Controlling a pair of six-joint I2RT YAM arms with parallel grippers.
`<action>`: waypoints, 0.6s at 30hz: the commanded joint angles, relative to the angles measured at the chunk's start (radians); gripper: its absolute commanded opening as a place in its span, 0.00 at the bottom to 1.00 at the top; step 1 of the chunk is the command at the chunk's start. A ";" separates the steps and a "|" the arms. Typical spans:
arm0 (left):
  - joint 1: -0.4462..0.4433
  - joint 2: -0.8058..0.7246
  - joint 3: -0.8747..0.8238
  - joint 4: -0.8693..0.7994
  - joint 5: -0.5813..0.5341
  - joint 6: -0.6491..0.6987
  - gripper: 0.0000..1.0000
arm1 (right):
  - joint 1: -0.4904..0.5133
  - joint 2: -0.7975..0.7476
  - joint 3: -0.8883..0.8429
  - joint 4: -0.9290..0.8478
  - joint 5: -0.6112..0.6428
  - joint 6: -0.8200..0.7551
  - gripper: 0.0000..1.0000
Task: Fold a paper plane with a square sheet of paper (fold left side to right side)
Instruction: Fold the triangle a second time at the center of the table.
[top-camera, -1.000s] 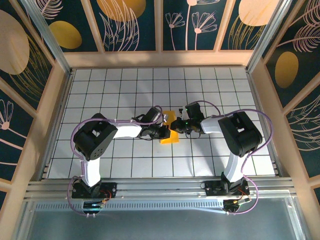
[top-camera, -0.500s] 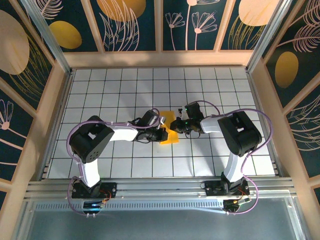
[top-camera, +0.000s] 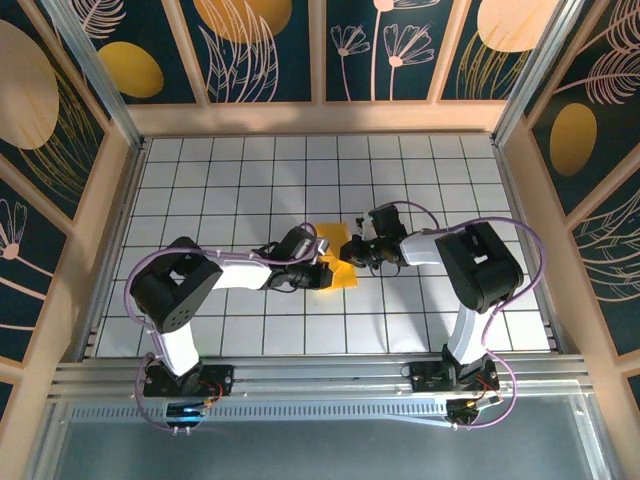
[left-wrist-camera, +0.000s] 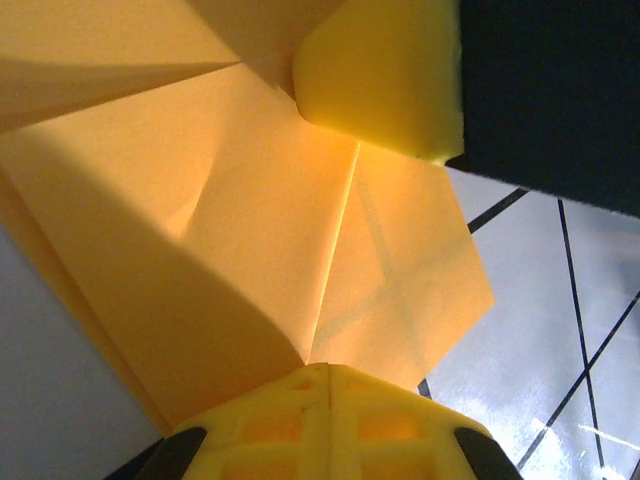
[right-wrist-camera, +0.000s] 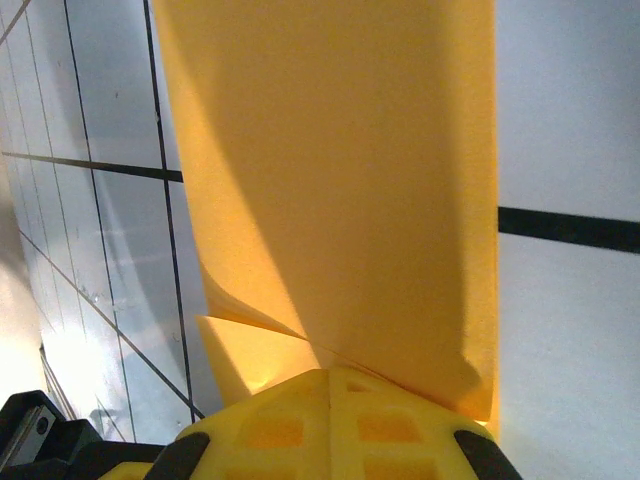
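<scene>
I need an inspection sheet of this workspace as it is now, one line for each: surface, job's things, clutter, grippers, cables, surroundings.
Surface: white tiled table top with black grid lines.
Job's things: orange-yellow sheet of paper, already folded and creased, near the middle of the table between the two grippers; not yet a plane.
Clutter: nothing seen.
Grippers: left gripper shut on the paper; right gripper shut on it from the opposite side.
Cables: purple cables loop along both arms, away from the paper.
Surroundings: dark blue wall panels with golden ovals; wooden frame; metal rail at the near edge.
</scene>
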 joint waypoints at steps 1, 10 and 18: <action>-0.020 -0.002 -0.062 -0.175 -0.005 0.011 0.00 | -0.007 0.047 -0.011 -0.108 0.089 -0.036 0.00; -0.025 -0.050 -0.092 -0.198 -0.015 0.009 0.00 | -0.006 0.042 -0.011 -0.114 0.091 -0.038 0.00; -0.027 -0.088 -0.131 -0.202 -0.028 0.005 0.00 | -0.005 0.036 -0.003 -0.114 0.080 -0.033 0.00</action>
